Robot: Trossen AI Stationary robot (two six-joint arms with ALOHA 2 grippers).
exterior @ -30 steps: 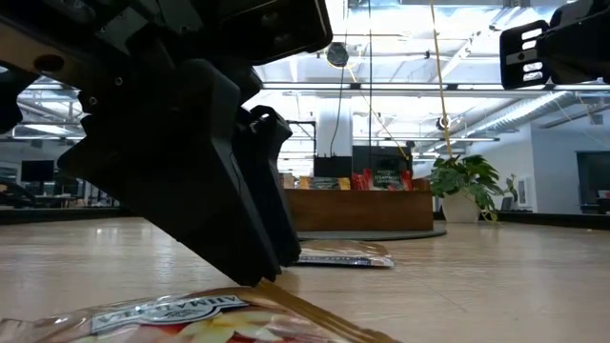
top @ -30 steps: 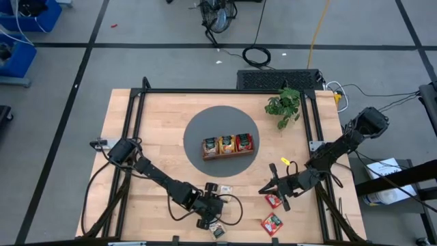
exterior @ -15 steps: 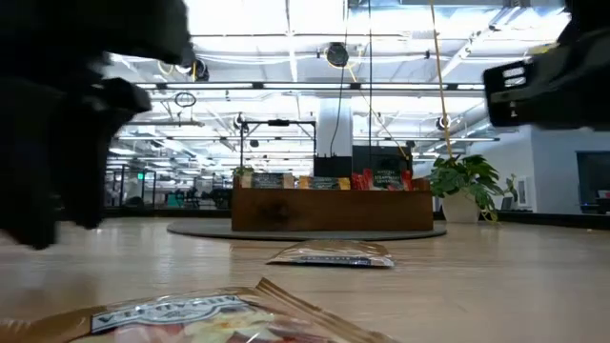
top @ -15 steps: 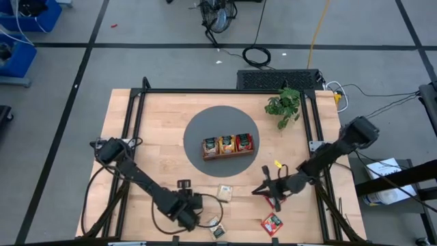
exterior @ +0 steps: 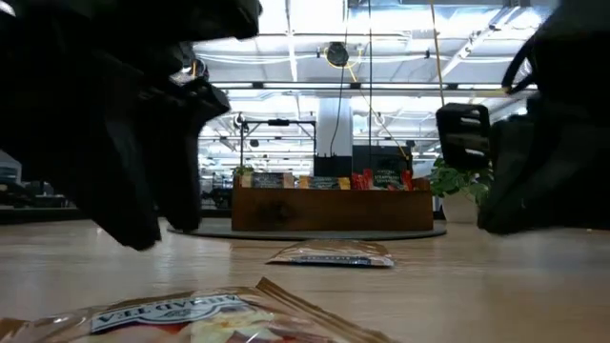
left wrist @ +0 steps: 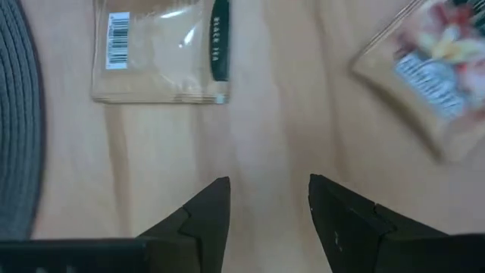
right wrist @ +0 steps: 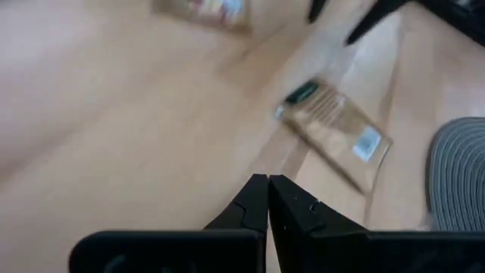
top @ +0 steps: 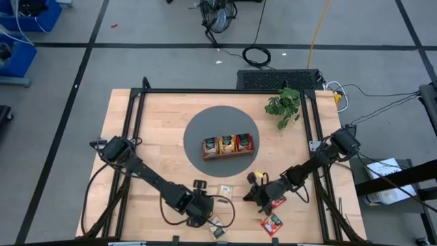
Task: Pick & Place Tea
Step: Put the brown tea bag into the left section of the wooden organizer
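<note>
Several tea packets lie flat on the wooden table. A pale one (top: 224, 191) (left wrist: 155, 53) (right wrist: 333, 125) is nearest the grey mat. A flowered one (top: 217, 231) (left wrist: 436, 53) (exterior: 181, 319) lies at the near edge. Two red ones (top: 273, 223) (top: 278, 202) lie at the near right, the second partly under my right arm. My left gripper (top: 203, 209) (left wrist: 269, 186) hangs open over bare wood between the pale and the flowered packet, pointing steeply down. My right gripper (top: 248, 196) (right wrist: 267, 180) is shut, low, right of the pale packet, holding nothing.
A brown wooden tray (top: 227, 145) with packets standing in its compartments sits on the round grey mat (top: 205, 123) at the table's middle. A green plant (top: 283, 106) stands at the far right. A black frame (top: 136, 116) runs along the table's sides.
My right gripper has come down and toward the table's left, nearer the pale packet, and has stayed shut. My left gripper has swung toward the table's left and partway back, rising a little, still open. No packet has moved.
</note>
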